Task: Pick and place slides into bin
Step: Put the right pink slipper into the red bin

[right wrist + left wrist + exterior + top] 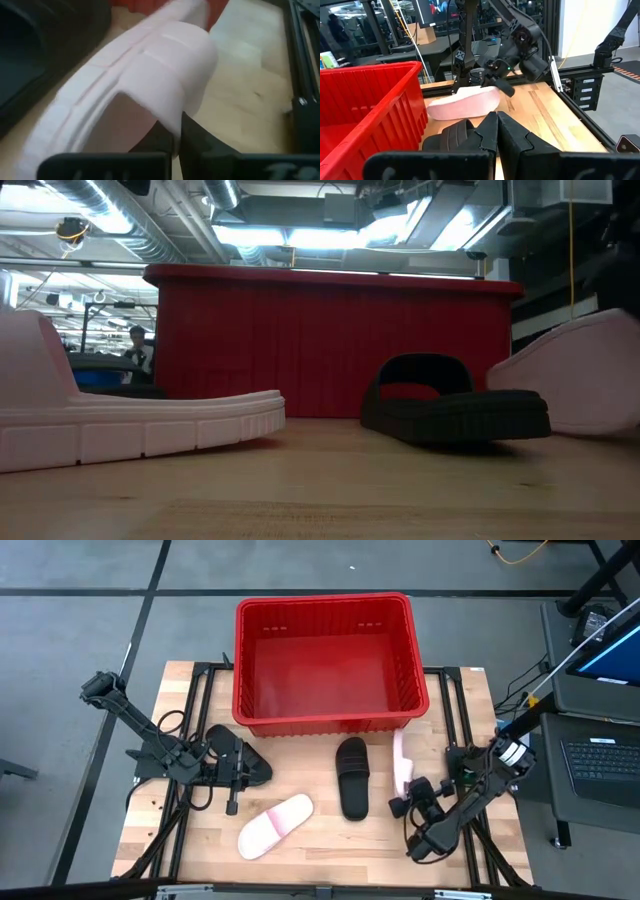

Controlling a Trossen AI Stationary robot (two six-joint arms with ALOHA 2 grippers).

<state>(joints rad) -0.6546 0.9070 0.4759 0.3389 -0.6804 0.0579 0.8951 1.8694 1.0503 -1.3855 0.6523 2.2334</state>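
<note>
Right tool [404,802] clamped on pink slide [401,760], black slide [352,776] beside, bin [330,720] near

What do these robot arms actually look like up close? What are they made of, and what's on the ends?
Both arms are dark, almost black, built from slim jointed segments with black cables looping beside them. The left gripper and the right gripper each end in two flat, wedge-shaped black fingers. The right arm has a pale band near its base, and a small green light glows on its wrist.

Red bin [325,660] empty; three slides [352,776] on the table before it.
</note>
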